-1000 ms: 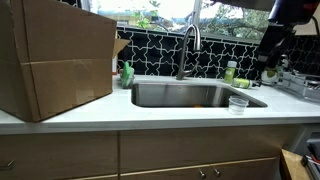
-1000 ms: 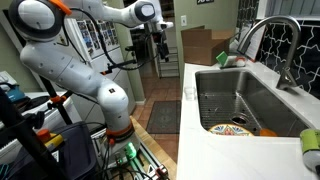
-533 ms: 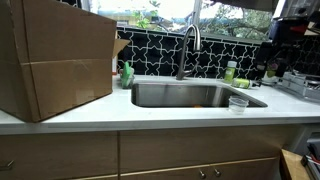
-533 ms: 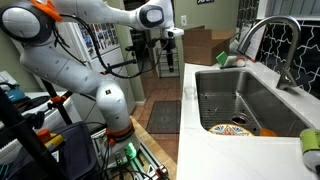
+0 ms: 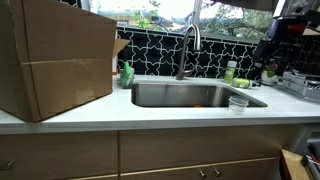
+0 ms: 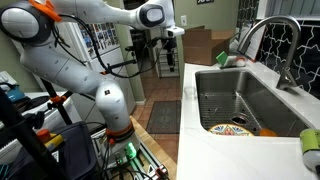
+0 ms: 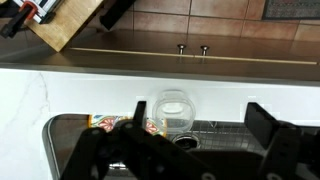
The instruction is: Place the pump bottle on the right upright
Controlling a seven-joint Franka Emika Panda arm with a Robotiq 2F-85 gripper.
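Gripper [image 5: 270,62]: hanging in the air above the right end of the countertop [image 5: 150,116] in an exterior view. Its fingers are spreading wide and pinching nothing (the wrist view is showing only open space between them).
Pump bottle [image 5: 231,72]: sitting on the countertop at the sink's right rear corner, close to the patterned backsplash. It is lying on its side.
Gripper and pump bottle: well apart, not touching.
Clear plastic cup [image 5: 238,102]: standing at the front right corner of the sink [image 5: 180,96].
Faucet [image 5: 188,45]: arching over the sink from behind.
Green bottle with white top [image 5: 125,72]: standing at the sink's right rear corner.
Cardboard box [image 5: 55,60]: occupying the countertop's left end.
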